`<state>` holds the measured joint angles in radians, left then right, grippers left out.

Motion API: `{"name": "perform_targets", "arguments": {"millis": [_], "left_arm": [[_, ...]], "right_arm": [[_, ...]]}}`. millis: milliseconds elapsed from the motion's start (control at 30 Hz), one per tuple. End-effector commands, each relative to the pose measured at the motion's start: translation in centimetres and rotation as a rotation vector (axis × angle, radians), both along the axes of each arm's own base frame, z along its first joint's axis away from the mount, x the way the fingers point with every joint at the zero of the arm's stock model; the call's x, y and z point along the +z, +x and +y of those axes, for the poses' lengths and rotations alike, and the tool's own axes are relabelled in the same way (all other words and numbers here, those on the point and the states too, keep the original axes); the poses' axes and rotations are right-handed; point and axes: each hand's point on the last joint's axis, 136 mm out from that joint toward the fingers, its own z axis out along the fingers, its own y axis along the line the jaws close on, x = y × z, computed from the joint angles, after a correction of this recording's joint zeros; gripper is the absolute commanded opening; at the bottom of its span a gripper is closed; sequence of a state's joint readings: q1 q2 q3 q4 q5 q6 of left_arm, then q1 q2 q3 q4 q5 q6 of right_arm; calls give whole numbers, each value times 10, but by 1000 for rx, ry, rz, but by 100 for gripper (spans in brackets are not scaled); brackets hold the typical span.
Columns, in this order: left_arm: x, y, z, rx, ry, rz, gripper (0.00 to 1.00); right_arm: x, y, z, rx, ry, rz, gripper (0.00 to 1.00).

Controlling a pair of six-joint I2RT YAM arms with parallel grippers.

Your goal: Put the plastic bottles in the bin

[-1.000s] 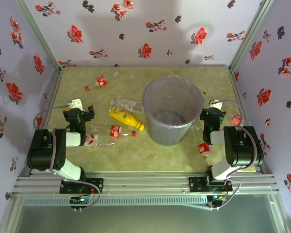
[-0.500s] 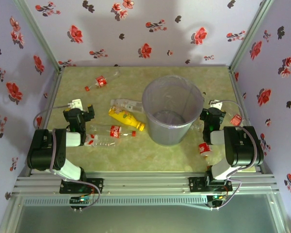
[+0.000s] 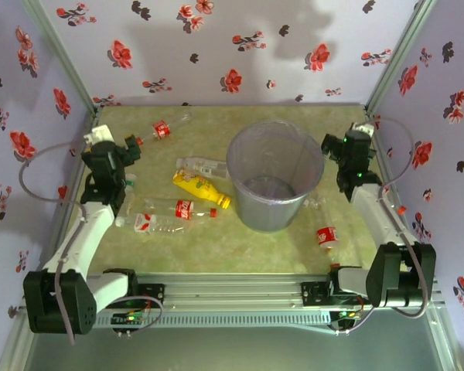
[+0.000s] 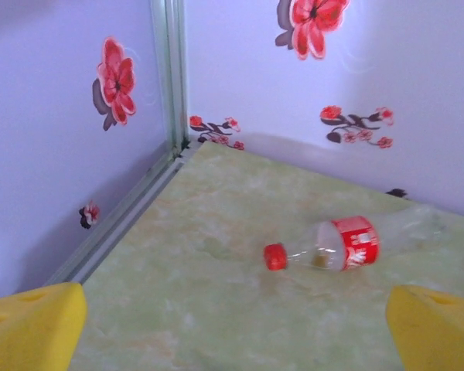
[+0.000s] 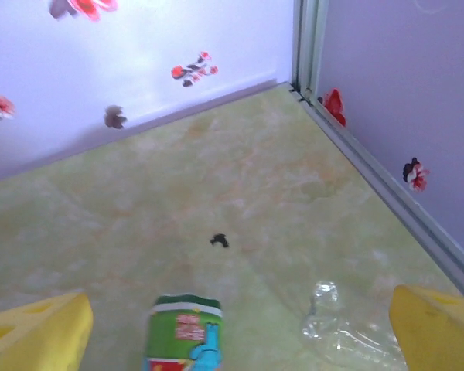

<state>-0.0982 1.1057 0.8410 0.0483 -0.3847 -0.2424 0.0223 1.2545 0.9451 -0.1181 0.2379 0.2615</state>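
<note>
Left wrist | left hand [image 4: 233, 321] spread | red-label bottle [image 4: 348, 243] ahead, apart | right hand [image 5: 237, 325] spread

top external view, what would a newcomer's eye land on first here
The big translucent grey bin stands in the middle of the table, far larger than anything else. Crushed bottles lie around it: a yellow bottle just to its left, a red-labelled bottle near the far-left corner, and a third bottle to its near right. Lavender walls with red flowers box it all in.
</note>
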Motion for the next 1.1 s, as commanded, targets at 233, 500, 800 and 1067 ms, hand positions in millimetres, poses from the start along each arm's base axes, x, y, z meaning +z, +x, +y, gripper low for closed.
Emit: {"name": "perform_targets", "arguments": {"millis": [233, 500, 800, 1067], "left_arm": [[0, -34, -72, -338, -222, 397, 100], [53, -40, -136, -608, -520, 317, 96], [95, -61, -242, -941, -718, 247, 93], [46, -62, -310, -1022, -749, 366, 84]], "right_arm": [[-47, -156, 36, 11, 258, 654, 94], [-82, -219, 58, 26, 348, 806, 89], [-150, -210, 66, 23, 357, 902, 90], [-188, -195, 67, 4, 371, 957, 89]]}}
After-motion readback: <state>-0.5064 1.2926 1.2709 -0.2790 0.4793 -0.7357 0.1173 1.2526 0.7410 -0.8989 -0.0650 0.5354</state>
